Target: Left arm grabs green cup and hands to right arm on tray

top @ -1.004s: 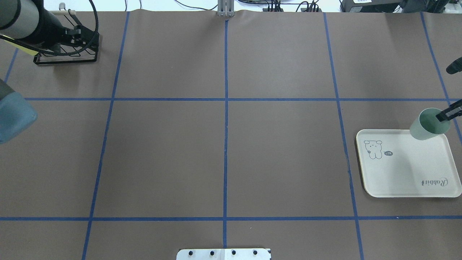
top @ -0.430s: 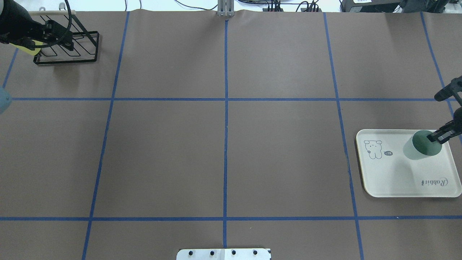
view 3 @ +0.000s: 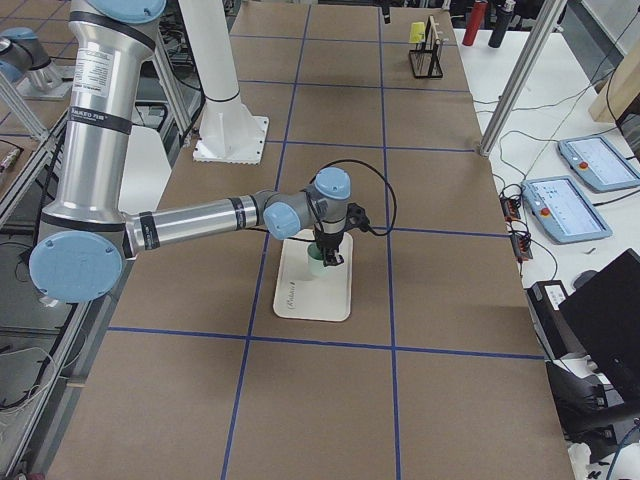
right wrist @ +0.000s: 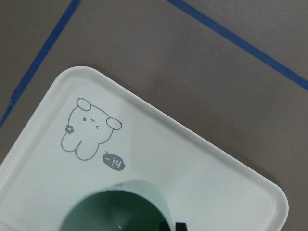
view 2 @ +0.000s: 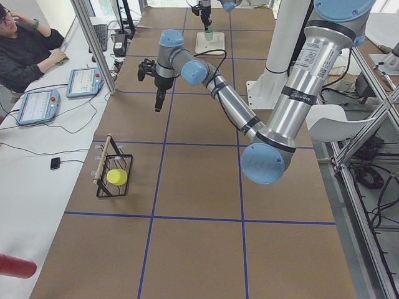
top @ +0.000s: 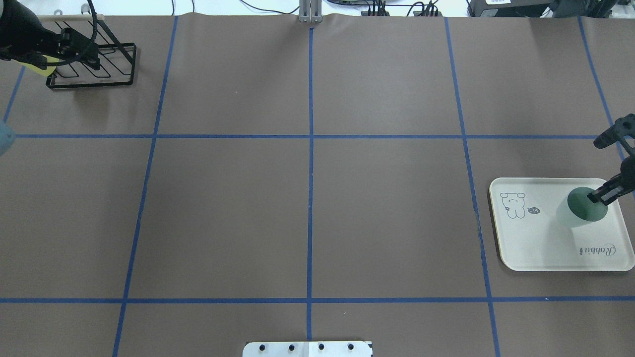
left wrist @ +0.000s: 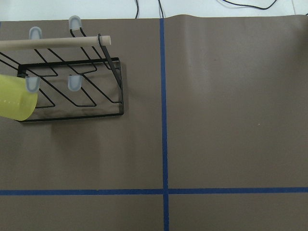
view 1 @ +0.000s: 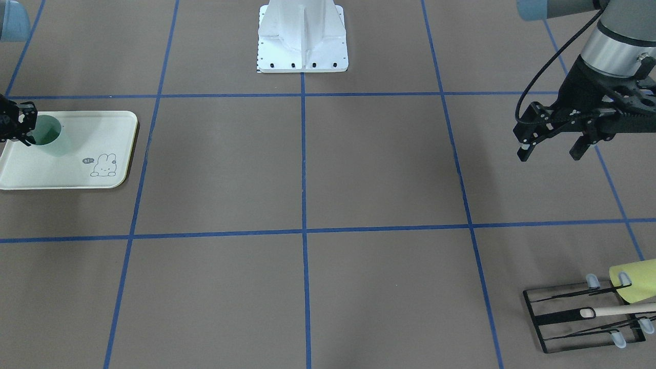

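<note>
R claw (top: 597,198) is pinching the cup (top: 575,214) by its rim, one finger inside and one outside, at the right edge of the overhead view. Cup is upright over the tray (top: 540,243), in its upper right part, well apart from the rabbit drawing (top: 512,205). Looks set down or v. nearly so; can't tell if the base touches. Hand-over looks done, so what's left, I reckon, is the put-down & let-go.

To do that well: go down slow till the base sits flat, spread the claw just enough to free the rim, then lift straight up. W/ one finger inside the cup, any sideways pull on the way out would likely tip it. It's light plastic and prob. slides easy on the tray. Cup is near the tray's raised edge on that side, so no drifting outward.

L claw (view 1: 549,152) is spread wide w/ nothing in it, hanging above the table (view 1: 302,169) at the upper right of the front view, well apart from the tray. In that view's lower right corner is a black wire rack (view 1: 579,318) w/ a yellow cup (view 1: 633,279) on it. An operator (view 2: 25,47) sits at the upper left of the left side view. None of that is near the R claw's way up; only the tray's edge is close.
</note>
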You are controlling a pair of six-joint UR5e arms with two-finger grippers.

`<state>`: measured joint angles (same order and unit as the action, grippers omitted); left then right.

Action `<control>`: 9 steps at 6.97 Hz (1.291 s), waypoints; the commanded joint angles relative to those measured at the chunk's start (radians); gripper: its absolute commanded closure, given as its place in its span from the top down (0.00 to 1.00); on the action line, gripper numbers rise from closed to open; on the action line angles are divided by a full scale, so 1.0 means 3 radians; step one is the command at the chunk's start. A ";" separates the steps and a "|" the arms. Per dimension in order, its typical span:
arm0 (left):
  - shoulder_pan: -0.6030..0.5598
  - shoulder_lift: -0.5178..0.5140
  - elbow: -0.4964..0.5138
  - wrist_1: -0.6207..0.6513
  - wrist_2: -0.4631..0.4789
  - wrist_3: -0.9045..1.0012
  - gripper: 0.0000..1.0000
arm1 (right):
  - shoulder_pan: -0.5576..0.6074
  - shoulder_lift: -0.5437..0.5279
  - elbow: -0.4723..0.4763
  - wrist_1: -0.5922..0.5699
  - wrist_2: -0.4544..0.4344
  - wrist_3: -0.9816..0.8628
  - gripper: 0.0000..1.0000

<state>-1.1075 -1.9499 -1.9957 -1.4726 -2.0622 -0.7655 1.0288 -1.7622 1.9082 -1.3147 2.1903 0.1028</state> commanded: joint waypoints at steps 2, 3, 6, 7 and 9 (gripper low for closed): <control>0.0000 0.0001 0.0000 0.0000 0.0002 0.0000 0.99 | -0.0008 0.0034 -0.0143 0.0000 0.0006 -0.0174 0.00; 0.0000 0.0006 0.0005 0.0000 0.0002 0.0000 0.99 | -0.0008 0.0035 -0.0143 -0.0005 0.0006 -0.0179 0.16; -0.0005 0.0098 0.0000 -0.0020 -0.0003 0.0000 0.99 | -0.0003 0.0105 -0.0158 -0.0015 0.0241 -0.0291 1.00; -0.0021 0.0103 0.0000 -0.0015 -0.0009 0.0000 0.99 | 0.0118 0.0121 -0.0143 -0.0051 0.0378 -0.0292 1.00; -0.0026 0.0129 -0.0005 -0.0020 -0.0009 0.0005 0.99 | 0.0552 0.0106 -0.0133 -0.0056 0.0629 -0.0302 1.00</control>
<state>-1.1141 -1.9150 -1.9973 -1.4784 -2.0645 -0.7651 1.1241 -1.7295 1.8663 -1.3295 2.3375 0.0143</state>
